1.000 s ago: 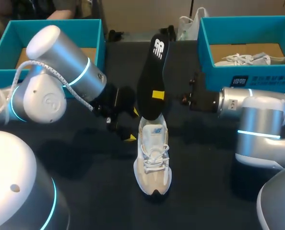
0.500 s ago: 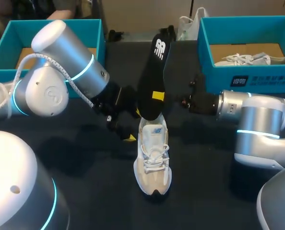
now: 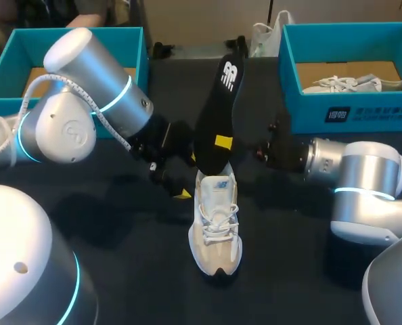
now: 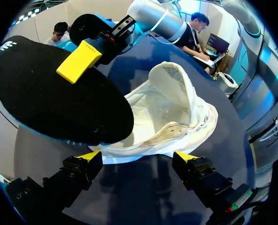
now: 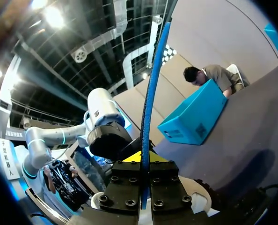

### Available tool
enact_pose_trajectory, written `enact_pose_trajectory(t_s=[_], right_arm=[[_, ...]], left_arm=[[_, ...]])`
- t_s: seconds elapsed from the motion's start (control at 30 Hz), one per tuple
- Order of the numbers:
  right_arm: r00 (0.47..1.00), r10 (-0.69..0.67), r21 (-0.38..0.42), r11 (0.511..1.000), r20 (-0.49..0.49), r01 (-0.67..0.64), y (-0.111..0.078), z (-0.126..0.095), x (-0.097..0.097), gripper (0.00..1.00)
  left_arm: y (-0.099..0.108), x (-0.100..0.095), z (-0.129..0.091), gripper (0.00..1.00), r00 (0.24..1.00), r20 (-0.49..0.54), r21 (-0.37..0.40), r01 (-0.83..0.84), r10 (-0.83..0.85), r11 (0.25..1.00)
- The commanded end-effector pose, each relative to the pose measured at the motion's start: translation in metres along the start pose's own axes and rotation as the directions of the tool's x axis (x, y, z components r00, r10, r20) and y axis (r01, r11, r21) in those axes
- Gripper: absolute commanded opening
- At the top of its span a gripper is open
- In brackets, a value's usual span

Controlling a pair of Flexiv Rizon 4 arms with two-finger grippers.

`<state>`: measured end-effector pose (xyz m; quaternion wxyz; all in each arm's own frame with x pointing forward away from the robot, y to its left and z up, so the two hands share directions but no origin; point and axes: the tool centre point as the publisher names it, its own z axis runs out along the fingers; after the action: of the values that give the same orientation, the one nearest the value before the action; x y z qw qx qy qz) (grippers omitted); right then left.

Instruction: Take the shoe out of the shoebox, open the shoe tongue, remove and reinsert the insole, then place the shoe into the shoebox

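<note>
Nearest on the dark table [image 3: 133, 271] the pale shoe [image 3: 215, 227] is seen resting on its sole, toe to the near side and heel to the far side, laced, with the tongue lifted clear of the opening; it is outside any box; it may be judged light, with a soft upper that gives under pressure and a firmer sole and heel, so it is best steadied by the two sides of the heel; just left of and behind the heel the left gripper [image 4: 138, 158] is found, its fingers spread wide apart, the heel ahead of the gap, neither tip seen touching it and nothing held; over the shoe's opening the black insole [image 3: 218, 112] is held on a slant, broad end lowest and close above the collar, logo end tipped toward the far side; it is clamped about its lower middle by the right gripper [image 3: 222, 142], reaching in from the right, a yellow tip on each face; the insole is judged thin, light and bendy, likely to buckle if pushed from high up, so a hold close to the leading end is favoured; farthest, a teal box [image 3: 130, 40] stands at far left and another box [image 3: 350, 112] at far right, a second shoe [image 3: 353, 84] lying inside the latter
</note>
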<state>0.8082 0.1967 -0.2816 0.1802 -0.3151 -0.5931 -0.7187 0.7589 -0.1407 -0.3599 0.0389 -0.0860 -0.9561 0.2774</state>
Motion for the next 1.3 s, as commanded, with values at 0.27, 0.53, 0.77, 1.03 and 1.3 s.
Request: enact_pose_trajectory(t_s=[0.27,0.53,0.77,1.03,1.3], right_arm=[[1.000,-0.003,0.027,1.000,0.004,0.003,-0.007,0.006,-0.006,0.00],[0.999,-0.027,0.022,0.999,-0.017,0.028,-0.011,0.007,-0.005,0.00],[0.999,-0.025,0.042,0.999,-0.039,0.026,-0.015,0.005,-0.009,0.00],[0.997,-0.049,0.045,0.998,-0.052,0.051,-0.016,-0.002,-0.010,0.00],[0.996,-0.058,0.067,0.996,-0.063,0.062,-0.019,-0.003,-0.013,0.00]], left_arm=[[0.000,0.000,0.001,1.00,1.000,0.000,0.000,0.000,0.000,1.000],[0.000,0.000,0.001,1.00,1.000,0.000,0.000,0.000,0.000,1.000],[0.000,0.000,0.001,1.00,1.000,0.000,0.000,0.000,0.000,1.000],[0.000,0.000,0.001,1.00,1.000,0.000,0.000,0.000,0.000,1.000],[0.000,0.000,0.001,1.00,1.000,0.000,0.000,0.000,0.000,1.000]])
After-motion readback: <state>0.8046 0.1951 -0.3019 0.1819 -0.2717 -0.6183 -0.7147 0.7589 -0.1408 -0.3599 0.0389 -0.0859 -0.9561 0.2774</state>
